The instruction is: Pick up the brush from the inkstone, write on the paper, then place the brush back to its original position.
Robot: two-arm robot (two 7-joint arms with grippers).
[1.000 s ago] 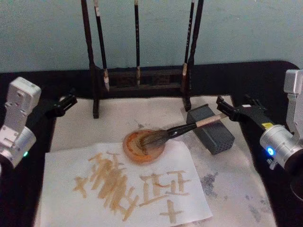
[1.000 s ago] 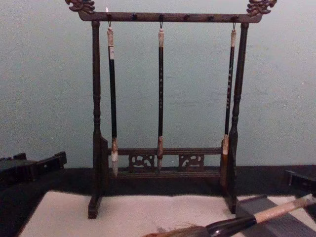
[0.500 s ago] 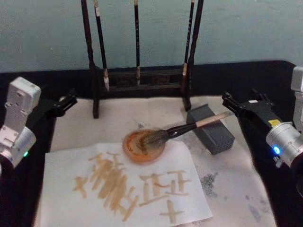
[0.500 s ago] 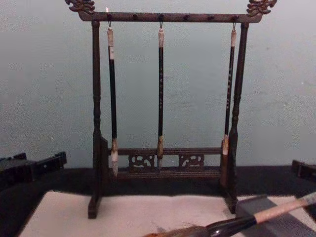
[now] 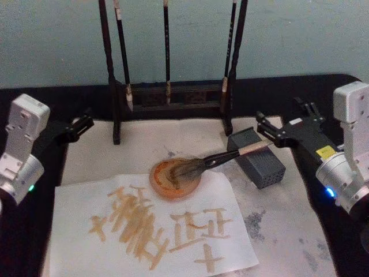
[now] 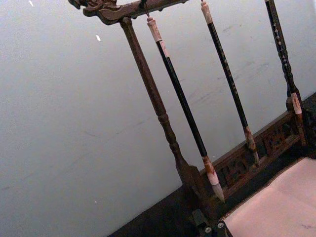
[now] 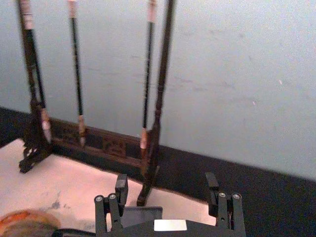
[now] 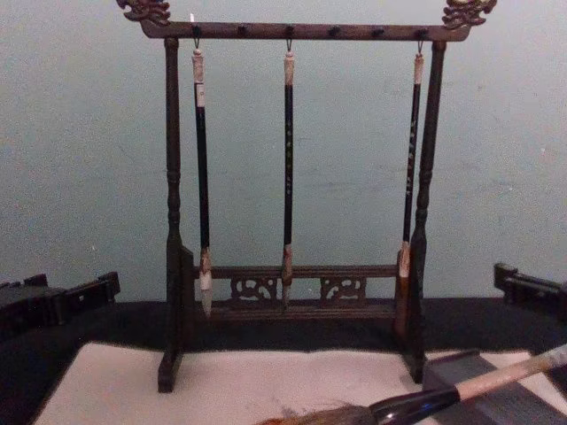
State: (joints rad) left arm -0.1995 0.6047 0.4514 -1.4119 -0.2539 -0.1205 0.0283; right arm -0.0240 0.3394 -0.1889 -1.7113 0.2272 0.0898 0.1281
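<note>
Closing in on the brush (image 5: 230, 157), the right gripper (image 5: 270, 131) hovers spread wide and empty just right of the handle's end, which rests across the inkstone (image 5: 256, 157) with bristles in an orange dish (image 5: 174, 178). Jaws should straddle the pale handle squarely before closing. The left gripper (image 5: 81, 126) sits parked far left, holding nothing.

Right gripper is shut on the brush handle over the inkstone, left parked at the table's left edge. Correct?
Not quite. In the head view the right gripper is open and holds nothing; the brush rests on the inkstone. The left gripper is parked at the left, as stated.
</note>
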